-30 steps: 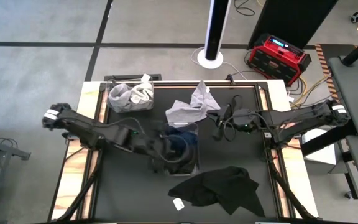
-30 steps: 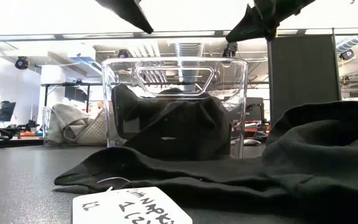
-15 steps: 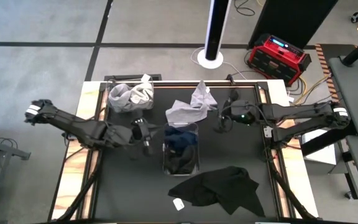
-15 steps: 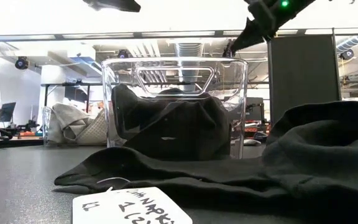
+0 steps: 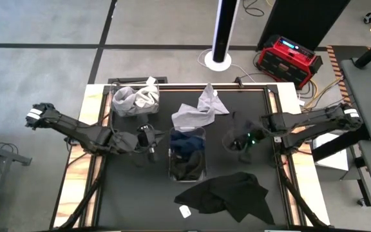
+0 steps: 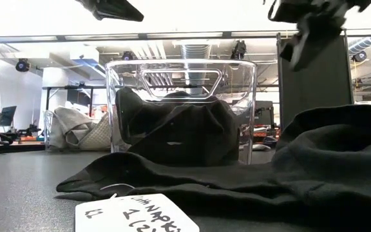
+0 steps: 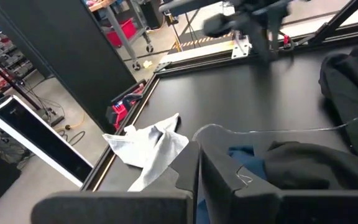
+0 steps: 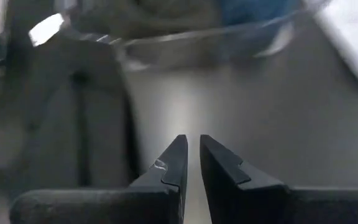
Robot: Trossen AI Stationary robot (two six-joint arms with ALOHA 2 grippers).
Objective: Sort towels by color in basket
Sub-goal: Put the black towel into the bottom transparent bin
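Clear plastic basket at the middle of the black table, holding a navy blue towel at its far end and a black towel at its near end; in the low view, black cloth fills most of the basket.

Left gripper just beside the basket's left wall, above the table, fingers nearly touching, only a thin slit between them, nothing held. From the left wrist view, pointing over the basket rim with navy and black cloth inside.

Right gripper right of the basket, a little apart from it, motion-blurred, above bare table. Right wrist view: fingers close together with a narrow gap, empty, aimed at the tabletop, basket blurred beyond.

Light grey towel crumpled just behind the basket, touching its far rim area; also seen in the left wrist view.
Second light grey/white pile at the far left corner of the table, well apart from the basket.
Large black towel spread in front of the basket, toward the right, near its front wall; white tag at its left edge, on the table. Same black cloth and tag in the low view's foreground.
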